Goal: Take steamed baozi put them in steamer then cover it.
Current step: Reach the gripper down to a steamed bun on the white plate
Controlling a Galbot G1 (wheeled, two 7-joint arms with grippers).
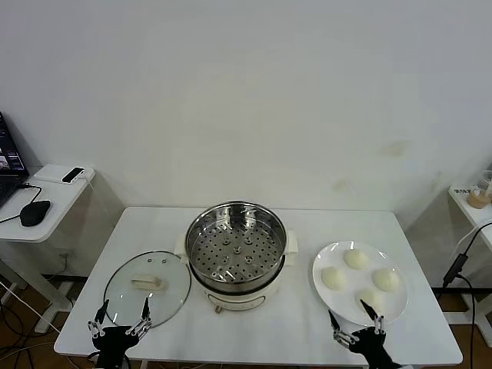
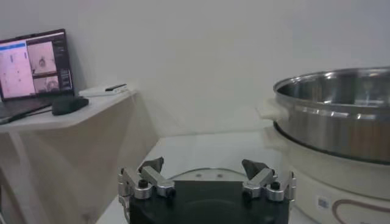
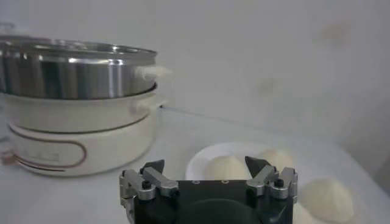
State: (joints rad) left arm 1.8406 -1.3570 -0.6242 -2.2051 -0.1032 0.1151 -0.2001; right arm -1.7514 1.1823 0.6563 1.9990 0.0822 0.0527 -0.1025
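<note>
The steamer [image 1: 236,254] stands open at the table's middle, its perforated tray empty; it also shows in the left wrist view [image 2: 341,115] and the right wrist view [image 3: 79,109]. Four baozi [image 1: 358,278] lie on a white plate [image 1: 323,263] to its right; all four show in the right wrist view [image 3: 226,165]. The glass cover [image 1: 147,286] lies flat on the table left of the steamer. My left gripper [image 1: 120,316] is open and empty at the front edge, just before the cover. My right gripper [image 1: 356,320] is open and empty at the plate's front rim.
A side desk [image 1: 42,201] at the left holds a mouse, a laptop [image 2: 36,64] and a small white box. Another small table edge [image 1: 473,201] with a cable stands at the far right. A white wall lies behind.
</note>
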